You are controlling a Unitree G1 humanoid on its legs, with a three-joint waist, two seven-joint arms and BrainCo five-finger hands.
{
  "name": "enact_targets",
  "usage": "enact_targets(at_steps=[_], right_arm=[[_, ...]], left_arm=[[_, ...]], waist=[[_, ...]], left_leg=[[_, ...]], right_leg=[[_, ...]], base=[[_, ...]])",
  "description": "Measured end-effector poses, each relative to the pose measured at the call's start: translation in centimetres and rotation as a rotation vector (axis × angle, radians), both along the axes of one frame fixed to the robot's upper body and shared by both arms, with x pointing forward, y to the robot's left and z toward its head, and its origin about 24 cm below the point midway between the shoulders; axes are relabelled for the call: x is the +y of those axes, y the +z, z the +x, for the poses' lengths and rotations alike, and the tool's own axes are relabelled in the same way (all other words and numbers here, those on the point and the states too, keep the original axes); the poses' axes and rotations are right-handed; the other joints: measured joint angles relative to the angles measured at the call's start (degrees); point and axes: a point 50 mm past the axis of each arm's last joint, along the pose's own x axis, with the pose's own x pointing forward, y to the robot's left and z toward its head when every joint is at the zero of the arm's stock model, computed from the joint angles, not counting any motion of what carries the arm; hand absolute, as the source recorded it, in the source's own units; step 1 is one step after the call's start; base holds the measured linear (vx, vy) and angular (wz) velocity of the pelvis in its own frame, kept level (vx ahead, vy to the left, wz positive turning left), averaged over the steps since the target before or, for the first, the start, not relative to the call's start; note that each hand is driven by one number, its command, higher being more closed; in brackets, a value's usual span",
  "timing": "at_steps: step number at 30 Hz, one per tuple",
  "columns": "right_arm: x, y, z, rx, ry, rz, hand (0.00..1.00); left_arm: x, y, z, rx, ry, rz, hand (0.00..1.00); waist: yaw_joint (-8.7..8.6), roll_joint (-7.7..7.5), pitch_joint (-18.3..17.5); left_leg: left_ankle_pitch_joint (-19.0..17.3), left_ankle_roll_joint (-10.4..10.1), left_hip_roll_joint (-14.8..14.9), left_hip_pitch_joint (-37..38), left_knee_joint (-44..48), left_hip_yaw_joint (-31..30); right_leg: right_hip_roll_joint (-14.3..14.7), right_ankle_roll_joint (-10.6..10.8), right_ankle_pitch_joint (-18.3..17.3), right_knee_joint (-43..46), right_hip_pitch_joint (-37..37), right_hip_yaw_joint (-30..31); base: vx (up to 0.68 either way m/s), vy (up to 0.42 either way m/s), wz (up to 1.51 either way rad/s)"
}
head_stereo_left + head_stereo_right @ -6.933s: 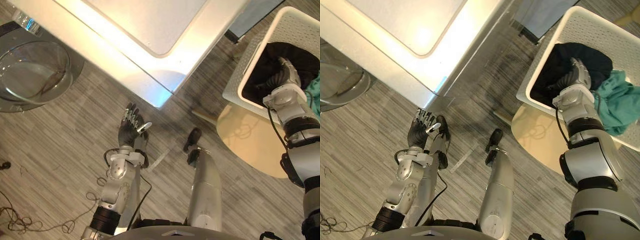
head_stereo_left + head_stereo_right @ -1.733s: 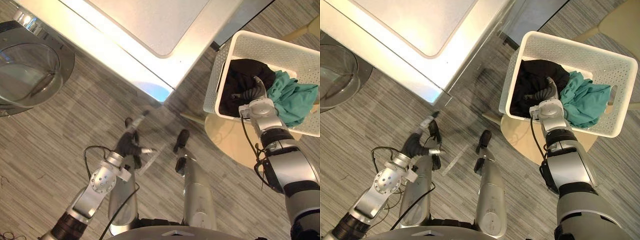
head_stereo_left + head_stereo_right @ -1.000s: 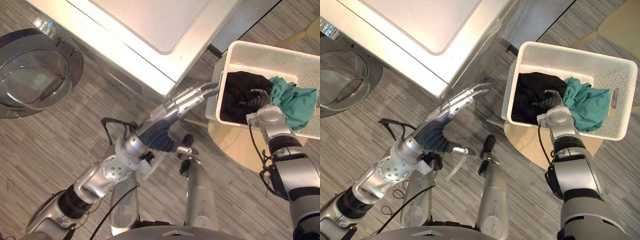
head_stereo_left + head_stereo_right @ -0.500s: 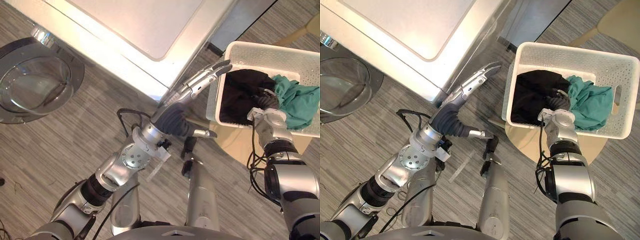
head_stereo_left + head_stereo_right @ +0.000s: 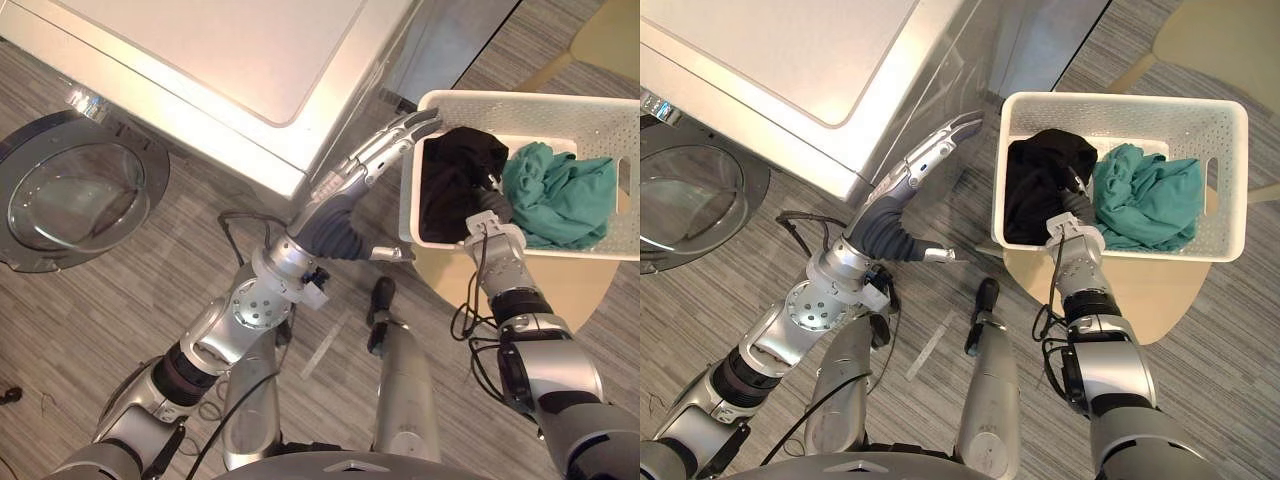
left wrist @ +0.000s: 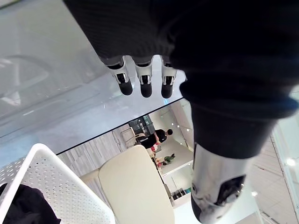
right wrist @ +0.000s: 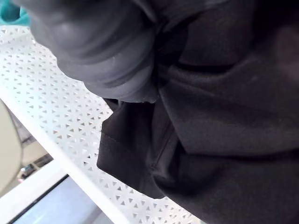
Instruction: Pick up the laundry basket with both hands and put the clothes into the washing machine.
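The white laundry basket (image 5: 530,99) stands on a round beige stool (image 5: 545,300) to the right of the washing machine (image 5: 200,50). In it lie a black garment (image 5: 450,175) and a teal garment (image 5: 560,195). My right hand (image 5: 490,207) is down inside the basket, pressed into the black garment (image 7: 219,140), beside the perforated wall (image 7: 60,126). My left hand (image 5: 335,215) is raised and open, its straight fingers (image 6: 142,81) stretched towards the basket's left corner (image 6: 60,182). I cannot tell whether they touch it.
The machine's round glass door (image 5: 75,205) hangs open at the left, over the striped grey floor. A beige chair (image 5: 600,30) stands behind the basket. A dark panel (image 5: 450,40) runs between the machine and the basket. Far off, a person (image 6: 156,137) stands.
My left arm has risen from low by the floor and stretched out to the basket's left corner. My right hand has stayed in the black garment. The camera has shifted.
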Motion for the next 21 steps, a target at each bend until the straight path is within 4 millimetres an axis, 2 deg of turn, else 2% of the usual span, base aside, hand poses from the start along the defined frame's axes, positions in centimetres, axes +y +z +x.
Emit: enact_targets(at_steps=[5,10,15,19,21], right_arm=[[2.6,0.9,0.7,-0.114,0.004,0.196,1.0],[5.0,2.9,0.7,-0.287,0.003,0.397,1.0],[5.3,5.0,0.2,-0.412,0.002,0.443,1.0],[4.8,6.0,-0.6,-0.497,-0.012,0.48,1.0],[4.4,7.6,-1.4,-0.587,-0.019,0.488,1.0]], left_arm=[[-1.2,0.5,2.1,-0.002,0.056,-0.006,0.0],[-1.7,1.4,2.7,-0.091,0.123,0.02,0.0],[-2.1,2.0,2.7,-0.133,0.131,0.034,0.0],[-2.3,1.8,3.4,-0.148,0.155,0.085,0.0],[-2.2,2.2,3.5,-0.172,0.161,0.099,0.0]], waist=[[-0.08,0.0,0.0],[-0.17,0.1,0.1],[0.29,1.65,1.4],[0.27,1.58,1.5],[-0.24,1.54,2.2]], left_leg=[[0.0,0.0,0.0,-0.3,-0.2,0.1],[0.5,-0.5,0.0,-1.4,-0.2,0.5],[0.7,-0.4,0.1,-1.5,0.1,0.5],[0.5,-0.1,0.1,-2.0,0.3,0.4],[0.4,0.1,0.1,-2.8,1.2,0.3]], right_leg=[[0.0,-0.4,-0.1,0.1,-0.5,0.1],[0.0,-0.2,0.3,0.7,-2.3,0.3],[-0.2,-0.5,0.3,1.6,-2.5,0.2],[-0.2,-0.6,-0.5,1.7,-3.1,0.3],[-0.4,-0.6,-0.5,2.5,-3.9,0.4]], base=[[-0.03,-0.044,-0.02],[0.0,-0.042,-0.03],[0.01,-0.042,0.02],[-0.05,-0.046,0.02],[-0.06,-0.039,0.02]])
